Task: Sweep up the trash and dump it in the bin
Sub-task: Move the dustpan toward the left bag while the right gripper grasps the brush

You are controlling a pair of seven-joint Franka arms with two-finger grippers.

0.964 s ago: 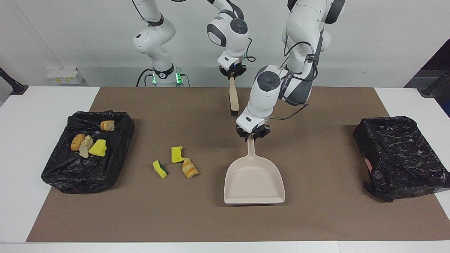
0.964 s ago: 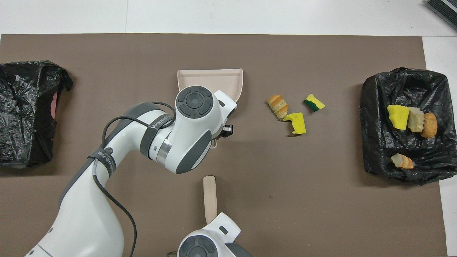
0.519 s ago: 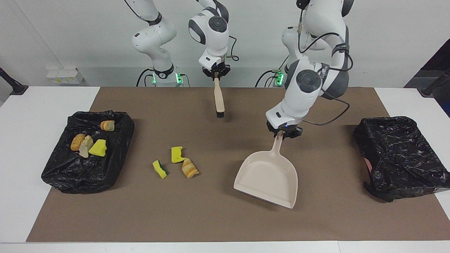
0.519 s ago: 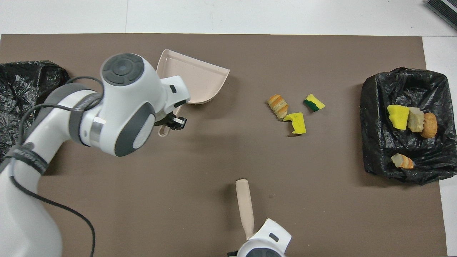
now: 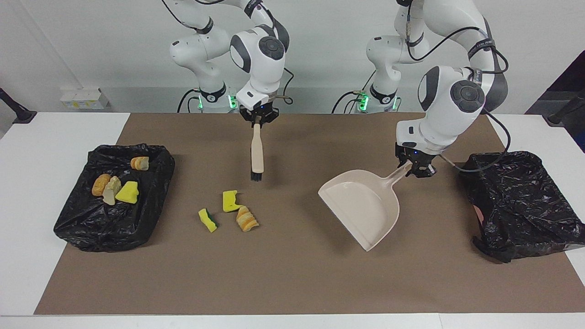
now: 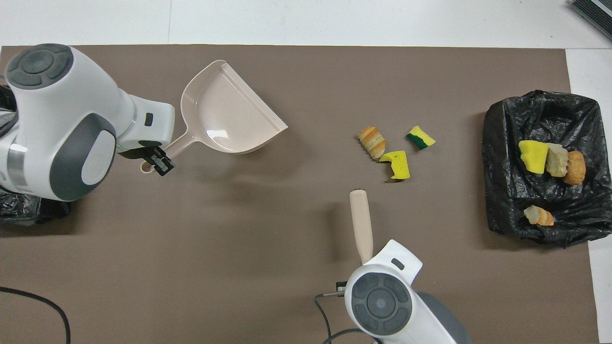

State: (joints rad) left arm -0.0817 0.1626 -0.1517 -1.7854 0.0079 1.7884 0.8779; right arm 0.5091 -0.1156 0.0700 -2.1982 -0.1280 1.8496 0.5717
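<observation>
Three trash scraps lie together on the brown mat: a yellow sponge piece (image 5: 230, 201) (image 6: 398, 165), a green-backed sponge piece (image 5: 208, 220) (image 6: 420, 137) and a bread-like lump (image 5: 247, 218) (image 6: 372, 142). My right gripper (image 5: 257, 119) is shut on the handle of a beige brush (image 5: 257, 153) (image 6: 361, 224), which hangs bristles down over the mat, nearer to the robots than the scraps. My left gripper (image 5: 413, 167) (image 6: 155, 162) is shut on the handle of the beige dustpan (image 5: 365, 205) (image 6: 224, 114). It holds the pan tilted above the mat, mouth turned toward the scraps.
A black-bag-lined bin (image 5: 91, 228) (image 6: 564, 110) at the right arm's end of the table holds several scraps (image 5: 128, 193). A second black-lined bin (image 5: 521, 205) stands at the left arm's end, beside the left gripper. The mat (image 5: 292, 283) is bare between dustpan and scraps.
The left gripper swung the dustpan toward the left arm's end, turning its mouth toward the scraps. The right gripper carried the brush toward the scraps. The scraps did not move.
</observation>
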